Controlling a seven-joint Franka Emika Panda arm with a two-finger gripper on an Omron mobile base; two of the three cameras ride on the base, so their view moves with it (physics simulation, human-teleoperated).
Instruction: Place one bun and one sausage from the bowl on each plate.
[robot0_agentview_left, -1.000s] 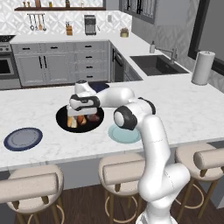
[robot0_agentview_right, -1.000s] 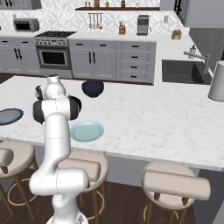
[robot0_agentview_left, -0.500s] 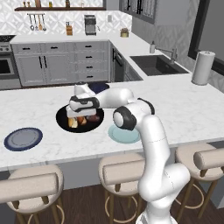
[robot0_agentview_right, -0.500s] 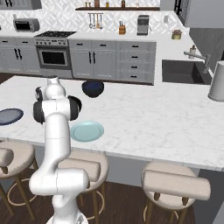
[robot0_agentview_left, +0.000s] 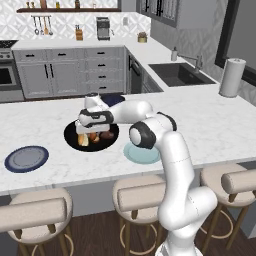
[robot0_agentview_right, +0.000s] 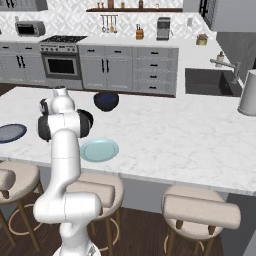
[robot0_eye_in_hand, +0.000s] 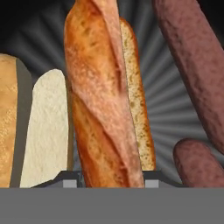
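The bowl (robot0_agentview_left: 70, 137), wide, shallow and black, sat on the white marble island (robot0_agentview_left: 210, 125), with my arm reaching over it from the right in the left base view. Inside it I could make out buns and sausages bunched under the hand. Through the hand view I saw a long, crusty bun (robot0_eye_in_hand: 103, 100) standing right in the middle, running from the top of the picture down between the two dark fingertips (robot0_eye_in_hand: 70, 179). The gripper (robot0_eye_in_hand: 111, 178) had its tips pressed close against either side of that bun, so I read the claw as clamped on it. A paler, split bun (robot0_eye_in_hand: 46, 131) lay just beside it on one side, and two reddish-brown sausages lay on the other: a long sausage (robot0_eye_in_hand: 197, 65) and the rounded end of a second sausage (robot0_eye_in_hand: 197, 164). The black ribbed floor of the bowl showed between them.

The pale teal plate (robot0_agentview_left: 142, 154) lay near the bowl, towards the stools, partly behind my arm's elbow. The navy plate (robot0_agentview_left: 26, 158) with the greyish centre lay well apart, at the far left of the island. Both plates were bare as far as I could see. A small, deep, dark-blue bowl (robot0_agentview_right: 106, 101) stood beyond the arm in the right base view.
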